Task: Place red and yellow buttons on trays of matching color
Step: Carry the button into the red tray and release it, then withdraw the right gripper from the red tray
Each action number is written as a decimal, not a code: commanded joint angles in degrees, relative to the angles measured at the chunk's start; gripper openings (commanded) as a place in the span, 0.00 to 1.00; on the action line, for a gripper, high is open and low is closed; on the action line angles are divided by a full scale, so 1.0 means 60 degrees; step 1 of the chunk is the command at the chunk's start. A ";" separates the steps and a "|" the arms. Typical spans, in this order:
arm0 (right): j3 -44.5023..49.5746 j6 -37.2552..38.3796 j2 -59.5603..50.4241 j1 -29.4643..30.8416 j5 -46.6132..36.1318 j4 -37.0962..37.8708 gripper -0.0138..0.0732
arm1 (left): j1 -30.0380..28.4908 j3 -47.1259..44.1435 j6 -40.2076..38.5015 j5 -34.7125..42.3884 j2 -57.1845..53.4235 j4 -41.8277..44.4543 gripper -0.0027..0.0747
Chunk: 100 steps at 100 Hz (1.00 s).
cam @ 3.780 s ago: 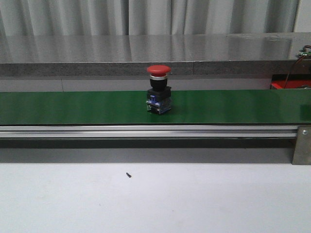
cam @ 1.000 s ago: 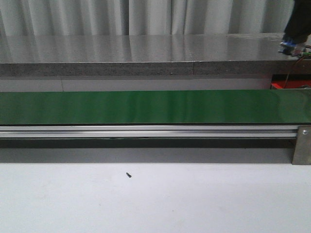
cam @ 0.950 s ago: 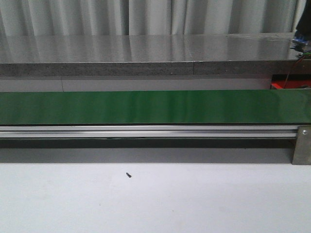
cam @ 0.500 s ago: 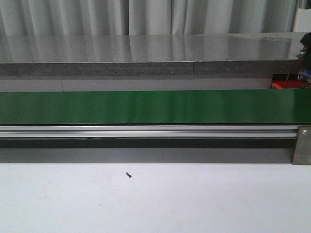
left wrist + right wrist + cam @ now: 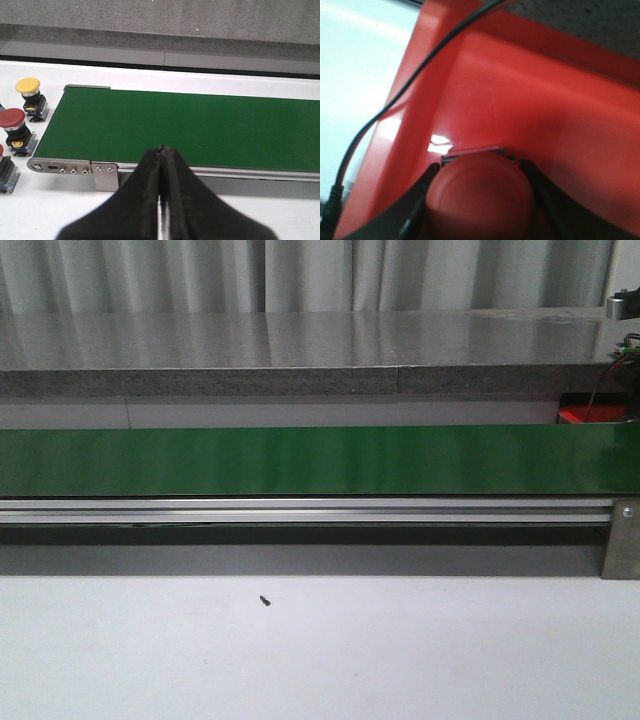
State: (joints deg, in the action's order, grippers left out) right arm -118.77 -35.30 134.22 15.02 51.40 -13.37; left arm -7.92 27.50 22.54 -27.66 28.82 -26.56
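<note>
Change since earlier: red mushroom-head button gone from the middle of the long green conveyor belt (image 5: 300,460); dark arm shape seen at the far right edge a moment ago still in the front view, only shifted.
White worktop (image 5: 320,650): bare in the front view apart from a tiny dark speck (image 5: 265,600).
Glossy red plastic tray (image 5: 520,95): fills the right wrist view, with a black cable (image 5: 395,105) looping across its rim; only a red sliver (image 5: 572,415) of it visible in the front view, behind the belt's right end.
Right tool (image 5: 482,200): closed around the red mushroom-head button (image 5: 480,195), held low over the red tray floor; touching or not, cannot tell.
Left tool (image 5: 161,170): fingers pressed together, holding nothing, hovering above the belt's near rail.
Waiting buttons: yellow-capped button (image 5: 29,92) and another red-capped button (image 5: 14,125) standing off the belt's end, shown in the left wrist view only; a third partly cropped.
Progress: probably one red button at its matching tray, release not yet done; yellow tray not visible anywhere; most of the sorting apparently left.
</note>
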 commanded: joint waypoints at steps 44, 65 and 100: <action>-0.0775 0.0515 -0.2026 0.0181 0.0256 -0.0436 0.89 | 0.0036 0.0267 0.0011 0.0770 0.0041 -0.0198 0.01; -0.0775 0.0554 -0.3438 0.0048 0.1057 -0.1171 0.89 | 0.0036 0.0267 0.0011 0.0770 0.0041 -0.0198 0.01; 0.1065 0.1085 -0.6245 -0.1034 0.1436 -0.1194 0.79 | 0.0036 0.0267 0.0011 0.0770 0.0041 -0.0198 0.01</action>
State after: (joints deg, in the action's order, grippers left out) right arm -115.68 -29.00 104.07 10.60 62.34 -18.93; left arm -7.92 27.50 22.54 -27.31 28.82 -26.56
